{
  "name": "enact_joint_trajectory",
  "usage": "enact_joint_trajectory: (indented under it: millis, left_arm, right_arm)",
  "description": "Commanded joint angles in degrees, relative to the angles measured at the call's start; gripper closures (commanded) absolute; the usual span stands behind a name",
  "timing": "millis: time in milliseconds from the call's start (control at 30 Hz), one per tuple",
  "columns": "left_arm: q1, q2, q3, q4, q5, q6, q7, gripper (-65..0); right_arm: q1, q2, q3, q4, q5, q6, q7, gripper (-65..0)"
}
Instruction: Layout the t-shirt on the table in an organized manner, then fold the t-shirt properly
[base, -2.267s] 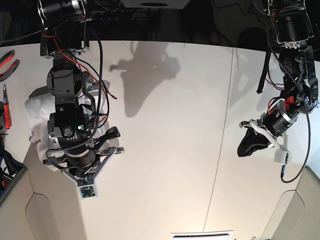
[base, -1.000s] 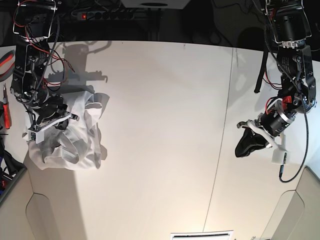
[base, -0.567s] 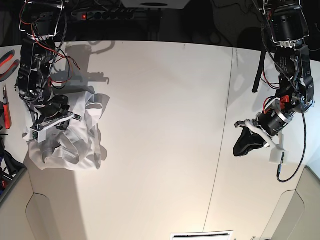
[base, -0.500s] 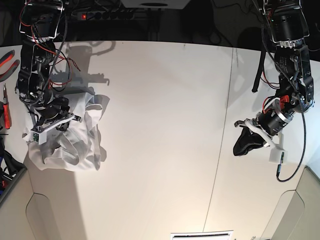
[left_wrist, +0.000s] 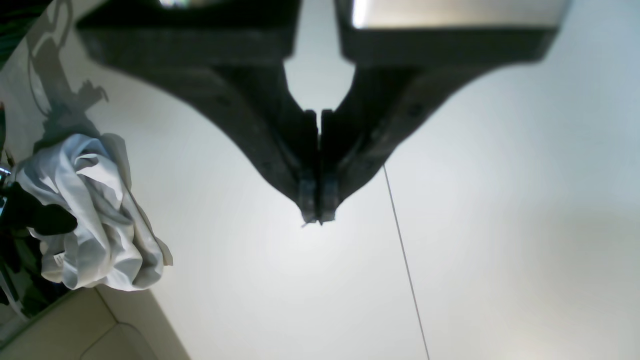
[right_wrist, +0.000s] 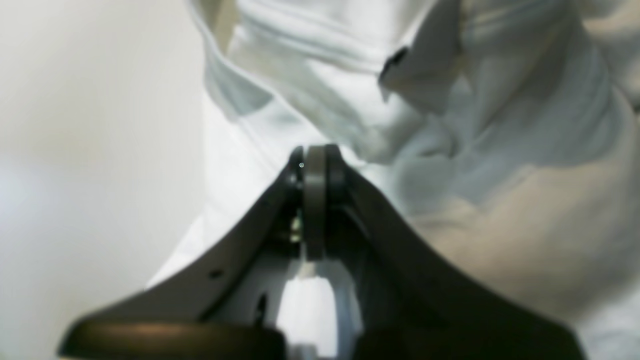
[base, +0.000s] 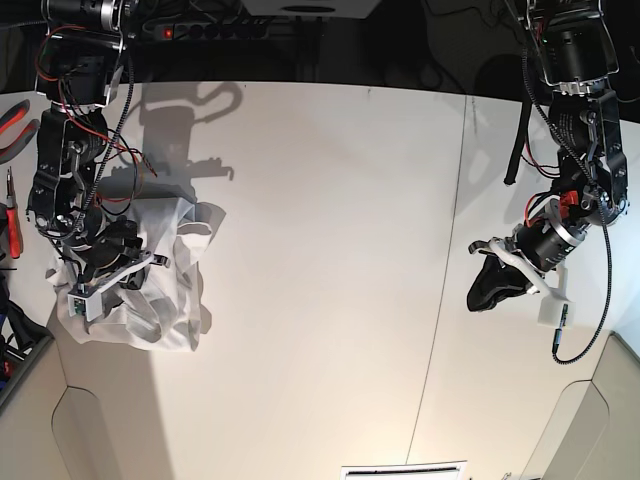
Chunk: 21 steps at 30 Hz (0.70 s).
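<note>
T-shirt (base: 178, 307) lies left, beneath the closed right gripper (right_wrist: 318, 156), cloth grip unclear; the left gripper (left_wrist: 318, 216), also closed, is farther right.

The table (base: 320, 300) before me is plain white, crossed by a thin dark line. The crumpled t-shirt (base: 165, 300) at left is plain white with grey shading. My hands, left (left_wrist: 318, 215) and right (right_wrist: 315, 155), are black; red-and-black pliers (base: 14, 133) lie far left.

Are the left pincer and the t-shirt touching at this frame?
Apart: the left wrist view shows bare tabletop between the left pincer and the t-shirt.
</note>
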Motion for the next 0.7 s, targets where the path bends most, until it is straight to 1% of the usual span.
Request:
enact_joint_trajectory:
  millis: [0,133,200,267,333,367,433,533,600,667]
  left_arm:
    - [-0.98,-0.66,-0.22,0.81,-1.16,-0.54,-1.44,0.0]
    - [-1.11,-0.98,-0.22,0.81,-1.16,-0.54,-1.4,0.0]
    - [-1.14,-2.12,-0.22,0.81,-1.18,-0.54,-0.92,0.0]
    - [-1.09,-4.17,-0.22,0.81,-1.2,-0.54,1.51,0.0]
    - [-1.09,-6.62,-0.42,0.83,-1.46,-0.54,5.62,0.0]
    - [-1.05,-7.72,-0.68,0.92,-2.58,-0.54,8.11,0.0]
    - [-1.05,-9.68,-1.66,0.94,-7.17,-0.54,14.36,0.0]
    - [0.13,-12.09,-4.5,0.94,-17.05,-0.54,23.78,0.0]
    - [2.23,-13.33,-7.17,0.94,-22.97,-0.54,27.93,0.0]
    - [5.01,-14.12,-10.56,0.94,-27.56,-0.54,30.56,0.0]
  right_arm:
    - [1.53,0.33,0.04,0.85,1.14,0.44,1.11,0.0]
    - [2.62,0.35,0.04,1.07,1.53,0.46,1.03,0.0]
    - [2.75,0.33,0.04,2.89,1.53,0.63,-0.07,0.0]
    - [2.51,0.5,0.04,6.56,1.53,2.01,-3.02,0.0]
    - [2.05,1.27,0.04,11.06,1.64,3.26,-6.1,0.0]
    - [1.51,2.03,0.04,13.35,2.34,3.26,-7.26,0.0]
    - [-0.39,4.33,0.04,17.33,4.11,3.21,-8.7,0.0]
    - [-5.05,8.13,0.07,22.32,6.75,3.21,-10.56,0.0]
    - [-9.03,10.34,0.04,25.24,8.92,3.23,-12.04,0.0]
    - [-12.98,12.04,0.07,27.87,10.71,3.21,-13.64,0.0]
